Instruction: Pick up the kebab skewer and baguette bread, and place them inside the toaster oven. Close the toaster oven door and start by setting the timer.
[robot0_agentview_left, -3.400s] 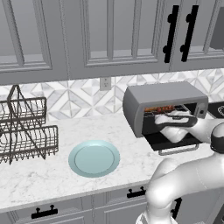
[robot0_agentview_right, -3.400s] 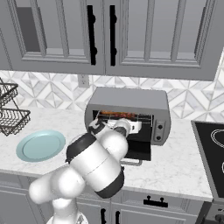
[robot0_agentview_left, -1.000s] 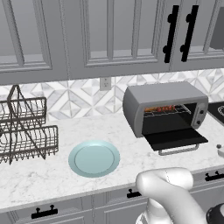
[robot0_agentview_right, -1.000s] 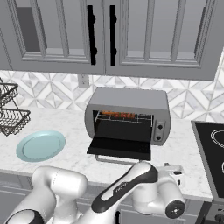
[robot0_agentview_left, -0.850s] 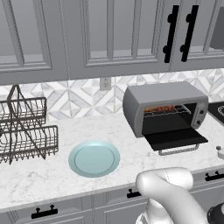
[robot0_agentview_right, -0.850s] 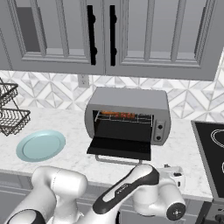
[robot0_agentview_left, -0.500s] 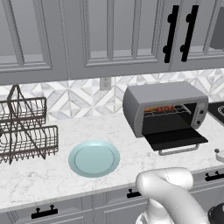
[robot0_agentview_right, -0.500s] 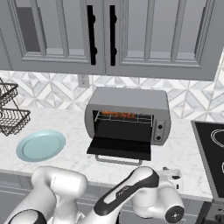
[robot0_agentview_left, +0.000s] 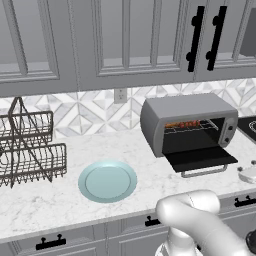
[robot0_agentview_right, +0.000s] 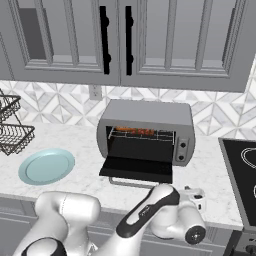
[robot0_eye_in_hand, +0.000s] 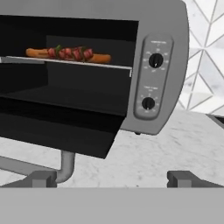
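1. The gripper (robot0_eye_in_hand: 111, 179) stands wide open and holds nothing, low before the toaster oven (robot0_eye_in_hand: 157, 65) (a few seconds ago it reached into the cavity).
2. The toaster oven door (robot0_eye_in_hand: 52, 131) hangs open, unchanged over the last second.
3. The kebab skewer (robot0_eye_in_hand: 72, 53) lies on the rack against the baguette bread (robot0_eye_in_hand: 99, 58).
4. The plate (robot0_agentview_left: 107, 180) sits empty.

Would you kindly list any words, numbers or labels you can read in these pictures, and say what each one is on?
No text can be read.
Toaster oven control panel, fine marks above and around its two knobs: too small and blurred to read.
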